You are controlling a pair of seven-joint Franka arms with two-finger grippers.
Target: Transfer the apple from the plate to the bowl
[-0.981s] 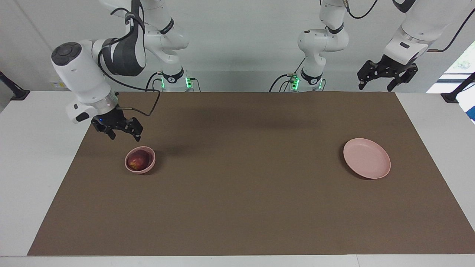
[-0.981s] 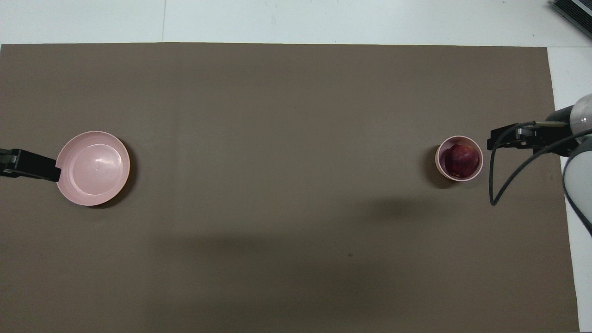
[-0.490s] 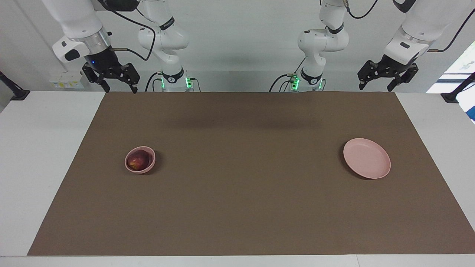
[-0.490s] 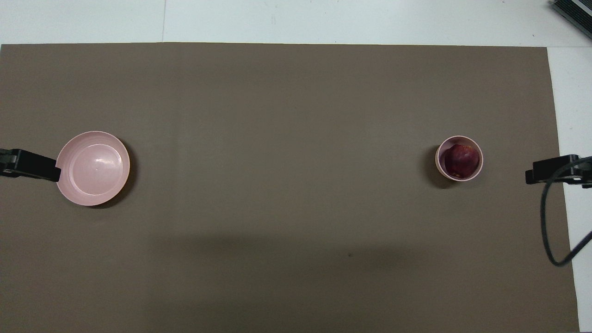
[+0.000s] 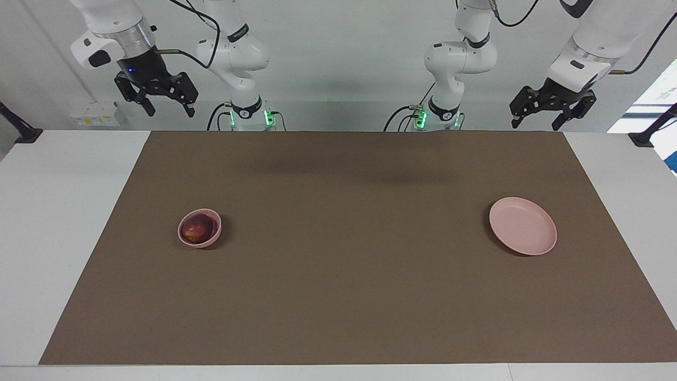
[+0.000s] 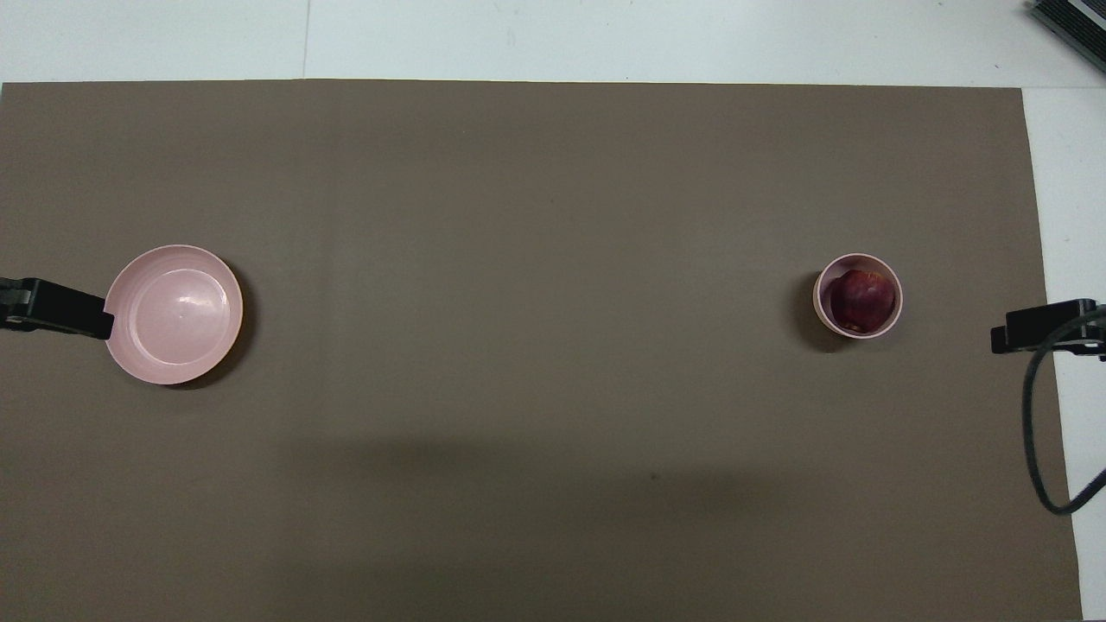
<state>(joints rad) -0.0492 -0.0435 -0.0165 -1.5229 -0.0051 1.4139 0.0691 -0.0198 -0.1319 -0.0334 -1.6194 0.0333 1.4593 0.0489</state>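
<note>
The dark red apple (image 5: 195,230) (image 6: 861,300) lies in the small pale pink bowl (image 5: 213,236) (image 6: 826,320) toward the right arm's end of the table. The wide pale pink plate (image 5: 522,233) (image 6: 173,314) sits bare toward the left arm's end. My right gripper (image 5: 167,108) is open and empty, raised high over the table's edge by its base; its tip shows at the overhead view's edge (image 6: 1028,328). My left gripper (image 5: 535,123) is open and empty, raised high at its own end; its tip shows in the overhead view (image 6: 78,313).
A brown mat (image 5: 349,254) covers most of the white table (image 5: 58,211). A black cable (image 6: 1037,432) hangs from the right arm over the mat's edge.
My right gripper has risen from just over the bowl up and back to its base side. The apple stays in the bowl. The left arm has not moved.
</note>
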